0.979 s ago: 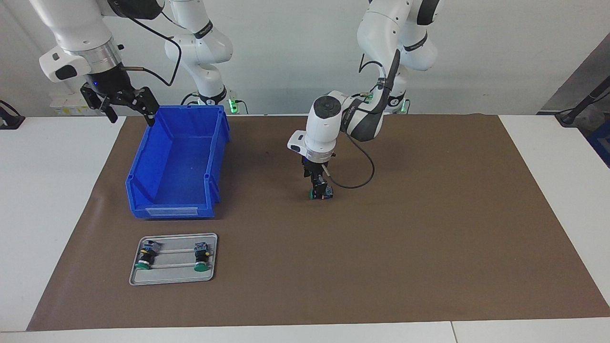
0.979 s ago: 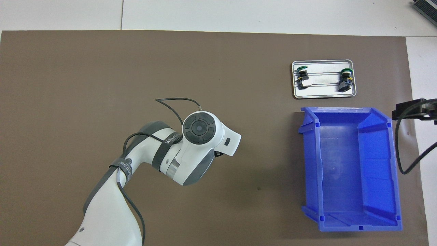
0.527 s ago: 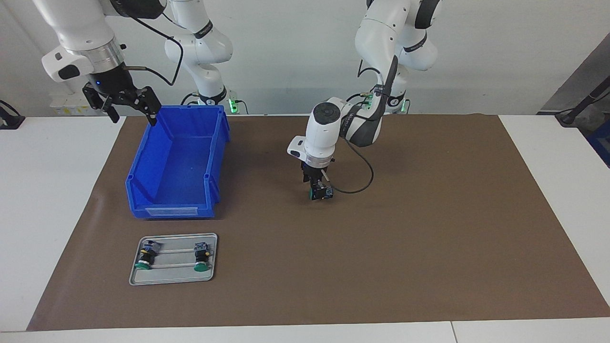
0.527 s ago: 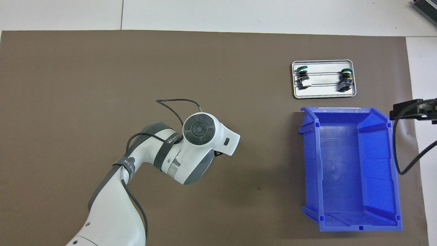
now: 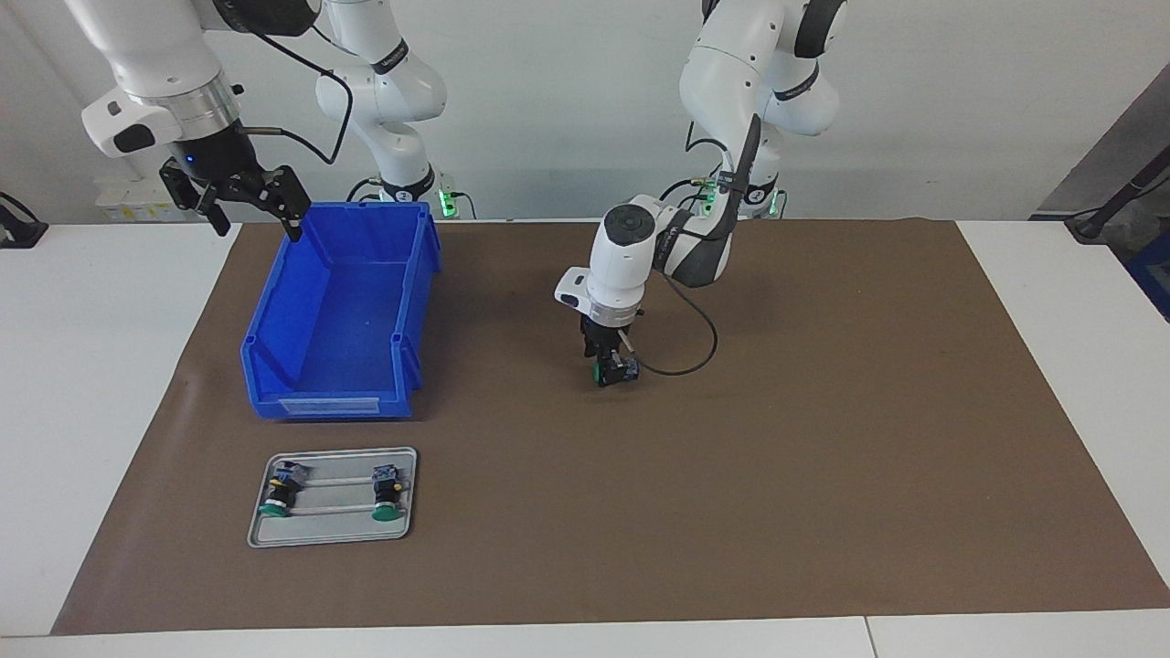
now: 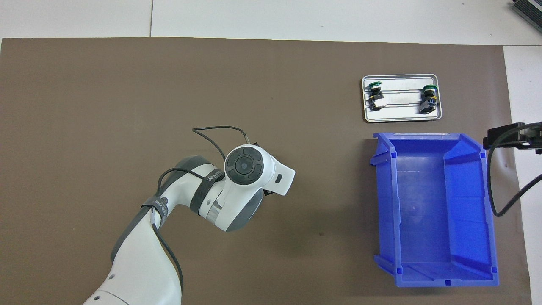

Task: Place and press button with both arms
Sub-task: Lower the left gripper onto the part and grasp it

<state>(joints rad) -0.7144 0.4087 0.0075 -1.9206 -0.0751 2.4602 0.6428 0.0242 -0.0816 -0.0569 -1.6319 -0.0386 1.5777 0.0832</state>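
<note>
Start with your right pincer [image 5: 239, 196]. It hangs in the air beside the blue bin [image 5: 274, 352], toward the right arm's end of the table [image 5: 91, 366], with its fingers spread and nothing between them. Over the last second it has held still, so treat that arm as waiting.

The real change is in the left arm. Its wrist has sunk and drawn slightly back toward the robots, while the left pincer [image 5: 611, 364] has stayed low over the middle of the brown mat [image 5: 823, 411]. It is still open and closing around the button [image 5: 617, 371], which lies sideways, with the green cap toward the right arm's end and the blue-grey block toward the left arm's end. The button has barely shifted. It looks very close to the mat, but you cannot tell from here whether it touches. From overhead the wrist hides both the pincer and the button.

I read this as the grasping step under way: the button is being gripped and has not been picked up. The press looks like it falls to the right arm, which has far to travel.

Farthest from the robots, the metal tray [image 5: 334, 539] holds two more buttons [image 5: 279, 493] lying on their sides, untouched.
</note>
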